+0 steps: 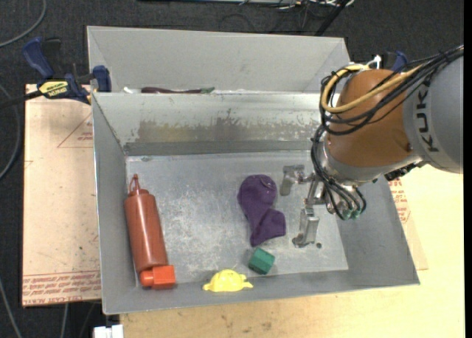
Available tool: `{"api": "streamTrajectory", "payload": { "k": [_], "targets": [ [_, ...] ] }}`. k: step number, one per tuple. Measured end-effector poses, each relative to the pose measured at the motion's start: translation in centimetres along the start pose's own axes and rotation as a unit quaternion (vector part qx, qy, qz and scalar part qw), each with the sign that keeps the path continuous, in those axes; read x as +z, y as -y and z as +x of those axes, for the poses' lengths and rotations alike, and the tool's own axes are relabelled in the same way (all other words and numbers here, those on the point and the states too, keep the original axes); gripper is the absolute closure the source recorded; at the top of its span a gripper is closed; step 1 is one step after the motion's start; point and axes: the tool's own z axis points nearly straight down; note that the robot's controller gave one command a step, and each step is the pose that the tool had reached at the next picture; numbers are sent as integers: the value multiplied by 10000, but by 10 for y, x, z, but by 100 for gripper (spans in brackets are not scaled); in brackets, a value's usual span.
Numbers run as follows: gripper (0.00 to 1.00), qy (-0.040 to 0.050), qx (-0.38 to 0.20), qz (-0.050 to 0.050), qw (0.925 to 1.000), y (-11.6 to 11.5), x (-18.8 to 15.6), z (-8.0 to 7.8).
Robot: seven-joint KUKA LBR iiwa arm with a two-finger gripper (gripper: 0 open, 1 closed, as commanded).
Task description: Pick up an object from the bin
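My gripper [299, 207] hangs low over the right part of the bin floor, open, with one finger [290, 177] toward the back and the other [307, 230] toward the front. Nothing is between them. Just left of the gripper lies a crumpled purple soft thing [259, 207], close to the fingers but apart from them. A small green block [260, 260] rests on the floor in front of the purple thing, below and left of the front finger.
A red-orange bottle [145, 232] with an orange cap lies lengthwise along the left wall. A small yellow thing [227, 282] sits at the front wall. The arm with its orange cover and cables reaches in over the right rim.
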Motion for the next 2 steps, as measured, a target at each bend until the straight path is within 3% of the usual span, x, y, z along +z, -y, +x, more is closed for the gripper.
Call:
{"api": "streamTrajectory", "payload": {
  "k": [1, 2],
  "targets": [
    [100, 41, -7, 2, 10000, 0, -5, -2],
    [0, 41, -9, 3, 10000, 0, -5, -2]
  ]
}}
